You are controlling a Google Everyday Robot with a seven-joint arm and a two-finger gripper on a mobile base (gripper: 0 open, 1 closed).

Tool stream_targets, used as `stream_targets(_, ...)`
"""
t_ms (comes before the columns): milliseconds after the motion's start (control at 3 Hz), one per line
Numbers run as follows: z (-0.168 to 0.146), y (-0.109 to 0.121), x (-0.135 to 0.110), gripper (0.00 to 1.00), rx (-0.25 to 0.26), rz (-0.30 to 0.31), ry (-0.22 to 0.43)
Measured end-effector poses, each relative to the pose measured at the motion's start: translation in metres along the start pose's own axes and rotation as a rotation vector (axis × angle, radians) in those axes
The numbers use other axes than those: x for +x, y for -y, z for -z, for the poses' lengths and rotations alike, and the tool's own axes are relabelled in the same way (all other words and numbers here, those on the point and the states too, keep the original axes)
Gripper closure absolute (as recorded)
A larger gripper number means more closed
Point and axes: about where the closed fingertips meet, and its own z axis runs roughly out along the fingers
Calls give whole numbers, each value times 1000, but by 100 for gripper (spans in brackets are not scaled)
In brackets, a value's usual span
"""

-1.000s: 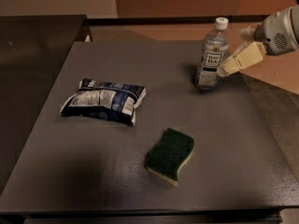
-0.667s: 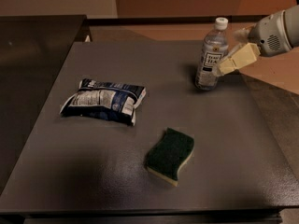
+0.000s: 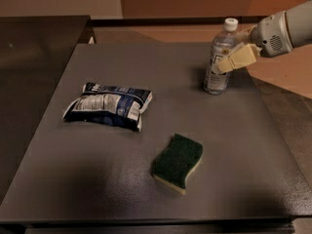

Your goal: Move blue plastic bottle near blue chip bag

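Blue plastic bottle (image 3: 215,80) upright, gripper (image 3: 220,65) against it.

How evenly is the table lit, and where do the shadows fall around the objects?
Camera view: dim, warm light; the table is palest mid-surface and darkens toward its near edge. The blue plastic bottle throws a soft shadow to its left. The gripper, against the bottle at upper right, is the brightest thing. The blue chip bag and sponge show only thin shadows.
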Motion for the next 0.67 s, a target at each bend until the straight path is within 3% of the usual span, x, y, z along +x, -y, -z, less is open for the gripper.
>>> stream_targets(667, 0, -14, -12, 71, -45, 12, 9)
